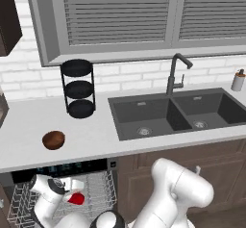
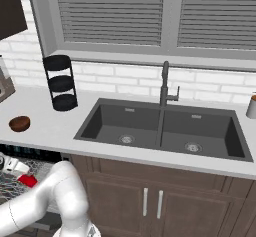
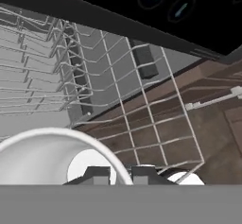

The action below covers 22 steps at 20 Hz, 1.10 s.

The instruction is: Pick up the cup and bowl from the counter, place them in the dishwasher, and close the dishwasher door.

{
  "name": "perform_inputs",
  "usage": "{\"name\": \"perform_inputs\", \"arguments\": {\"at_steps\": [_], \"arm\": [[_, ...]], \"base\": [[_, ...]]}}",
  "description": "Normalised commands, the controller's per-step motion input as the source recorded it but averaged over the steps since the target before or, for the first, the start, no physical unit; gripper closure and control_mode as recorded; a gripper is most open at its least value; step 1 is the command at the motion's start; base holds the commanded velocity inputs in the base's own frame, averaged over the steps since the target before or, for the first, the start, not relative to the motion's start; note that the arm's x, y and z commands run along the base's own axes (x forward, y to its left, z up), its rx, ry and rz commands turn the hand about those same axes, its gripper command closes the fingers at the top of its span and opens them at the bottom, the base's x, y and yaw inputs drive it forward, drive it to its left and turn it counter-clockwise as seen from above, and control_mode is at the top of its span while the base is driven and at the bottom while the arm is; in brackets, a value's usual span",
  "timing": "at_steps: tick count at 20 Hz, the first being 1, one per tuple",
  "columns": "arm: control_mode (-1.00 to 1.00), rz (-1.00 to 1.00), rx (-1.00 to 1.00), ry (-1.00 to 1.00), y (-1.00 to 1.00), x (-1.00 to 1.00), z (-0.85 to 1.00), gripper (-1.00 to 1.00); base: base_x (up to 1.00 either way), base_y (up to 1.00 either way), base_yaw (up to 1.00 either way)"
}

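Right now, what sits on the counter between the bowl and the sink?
Nothing lies directly between them: bare counter runs from the bowl to the sink, as both base views show. The black tiered stand sits farther back, by the wall.

1. A white brick wall (image 1: 125, 75) stands far beyond the pincer, above counter level.
2. A wide grey-framed window (image 1: 120, 18) with closed slatted blinds sits high in that wall.
3. Brown wooden cabinets (image 2: 155, 201) run under the worktop, off to the pincer's right.
4. A dark upper cabinet (image 1: 8, 18) hangs at the far left, above.
5. The light is even and soft.
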Motion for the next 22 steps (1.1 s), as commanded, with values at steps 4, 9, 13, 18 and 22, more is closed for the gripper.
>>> {"name": "perform_inputs", "arguments": {"at_steps": [4,9,13,18,22], "arm": [[-1.00,0.05,0.03,0.00,0.00,0.00,-0.43,-1.00],[-1.00,0.05,0.00,0.00,0.00,0.00,-0.02,-1.00],[-1.00,0.02,0.06,0.02,0.00,0.00,0.00,-1.00],[-1.00,0.05,0.13,0.04,0.00,-0.05,0.24,-1.00],[-1.00,0.08,0.22,0.02,0.00,-0.36,0.73,-1.00]], "base": [[0.00,0.00,0.00],[0.00,0.00,0.00],[0.00,0.00,0.00],[0.00,0.00,0.00],[0.00,0.00,0.00]]}}
